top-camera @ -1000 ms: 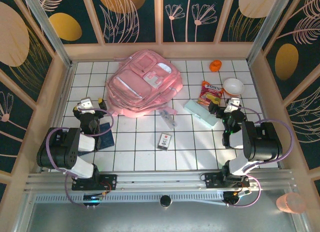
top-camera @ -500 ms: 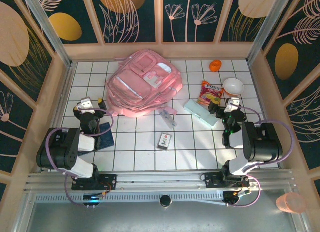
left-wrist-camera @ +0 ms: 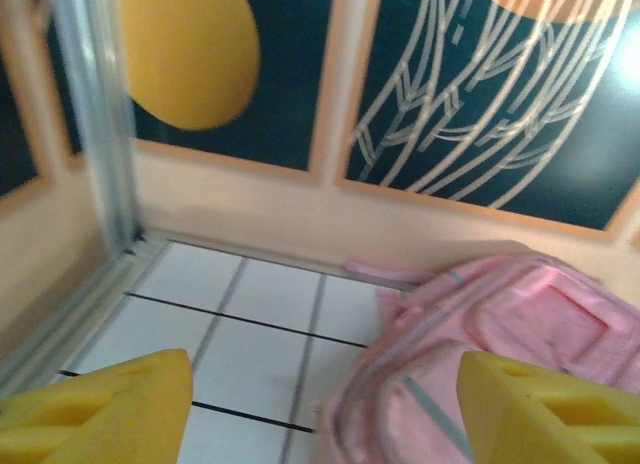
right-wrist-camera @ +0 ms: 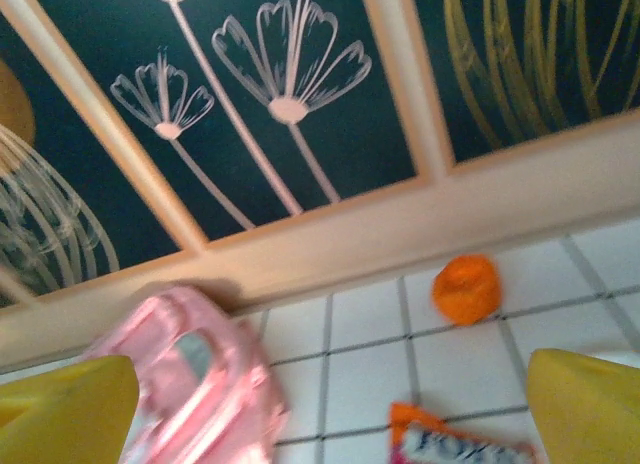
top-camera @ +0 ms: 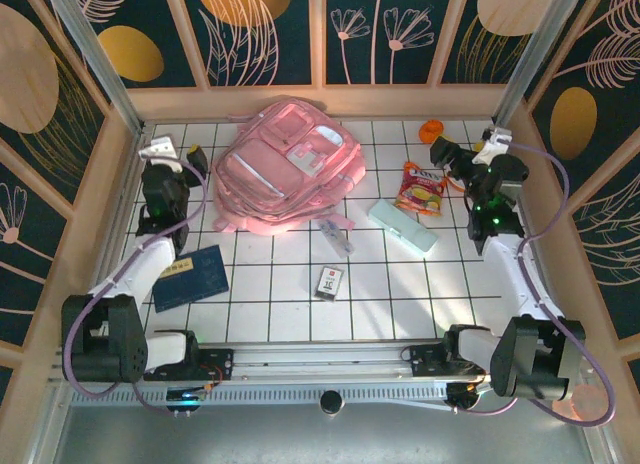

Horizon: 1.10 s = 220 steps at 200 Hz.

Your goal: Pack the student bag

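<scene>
The student bag [top-camera: 290, 164], a big soft pink backpack, lies flat at the back centre of the tiled table. My left gripper [top-camera: 180, 156] hovers just left of it, near the back-left corner. Its yellow fingers [left-wrist-camera: 110, 404] stand apart with only tile and the student bag's edge [left-wrist-camera: 520, 324] between them. My right gripper [top-camera: 446, 160] is raised at the back right, above the snack packet, and is open. In its wrist view the right gripper [right-wrist-camera: 330, 389] looks towards the back wall, with the student bag [right-wrist-camera: 200, 384] at lower left.
A blue notebook [top-camera: 190, 276] lies front left. A mint pencil case [top-camera: 402, 226], a pen-like item [top-camera: 335, 234] and a small white box [top-camera: 329, 281] lie mid-table. A snack packet [top-camera: 420, 187] and an orange object [top-camera: 431, 130] sit back right. Wooden walls enclose the table.
Both arms have unfolded from near their bases and reached towards the back: the left to the bag's left side, the right towards the back right. The blue notebook now lies uncovered.
</scene>
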Available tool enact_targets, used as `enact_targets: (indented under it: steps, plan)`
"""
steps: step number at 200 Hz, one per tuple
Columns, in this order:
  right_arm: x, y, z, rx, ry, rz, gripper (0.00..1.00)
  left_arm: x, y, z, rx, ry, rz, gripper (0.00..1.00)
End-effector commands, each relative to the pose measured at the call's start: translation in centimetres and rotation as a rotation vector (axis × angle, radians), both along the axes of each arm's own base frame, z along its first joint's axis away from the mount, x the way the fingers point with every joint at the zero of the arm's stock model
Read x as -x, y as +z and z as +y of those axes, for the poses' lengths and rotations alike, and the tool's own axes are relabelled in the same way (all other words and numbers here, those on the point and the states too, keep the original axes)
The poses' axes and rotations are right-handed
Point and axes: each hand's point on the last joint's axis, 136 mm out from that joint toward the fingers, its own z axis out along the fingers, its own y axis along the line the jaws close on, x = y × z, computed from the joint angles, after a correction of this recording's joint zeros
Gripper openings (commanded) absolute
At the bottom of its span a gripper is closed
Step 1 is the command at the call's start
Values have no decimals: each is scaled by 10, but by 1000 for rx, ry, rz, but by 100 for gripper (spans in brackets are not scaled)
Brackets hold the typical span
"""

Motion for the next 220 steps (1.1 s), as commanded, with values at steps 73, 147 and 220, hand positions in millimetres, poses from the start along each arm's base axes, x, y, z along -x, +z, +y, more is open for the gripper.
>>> enact_targets:
  steps: [73,147,220]
  plan:
    - [36,-111,176,-351,240,557,85,-37,-151,-45,282,-161,561,54]
    - [67,-156,237,-403,293,750,85,35,-254,-97,359,-270,891,24]
    - [55,-176,237,-424,284,792,85,125,-248,-180,352,-494,1002,24]
